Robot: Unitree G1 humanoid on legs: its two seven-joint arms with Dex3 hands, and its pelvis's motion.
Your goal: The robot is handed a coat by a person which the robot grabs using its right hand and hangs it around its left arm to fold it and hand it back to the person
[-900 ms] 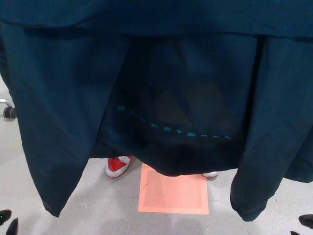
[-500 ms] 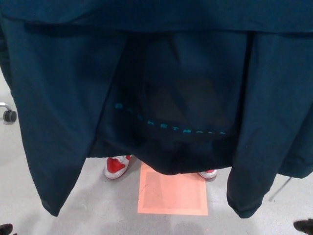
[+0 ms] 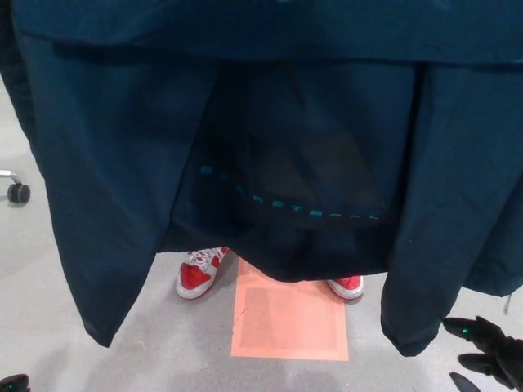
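Coat [image 3: 106, 163] hangs spread across nearly the whole view, hem off the floor. Teal lettering [image 3: 290, 210] on inner panel, roughly "BASKETBALL" (dim, partly unreadable). Right hand [image 3: 489, 353] low at bottom right, fingers splayed, empty, just beside the hem. Left hand [image 3: 12, 381] only a sliver, fingers can't tell.

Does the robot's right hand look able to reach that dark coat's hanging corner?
Probably yes: the right hand, fingers spread, sits just beside the nearest lower corner of the coat, with nothing between them.
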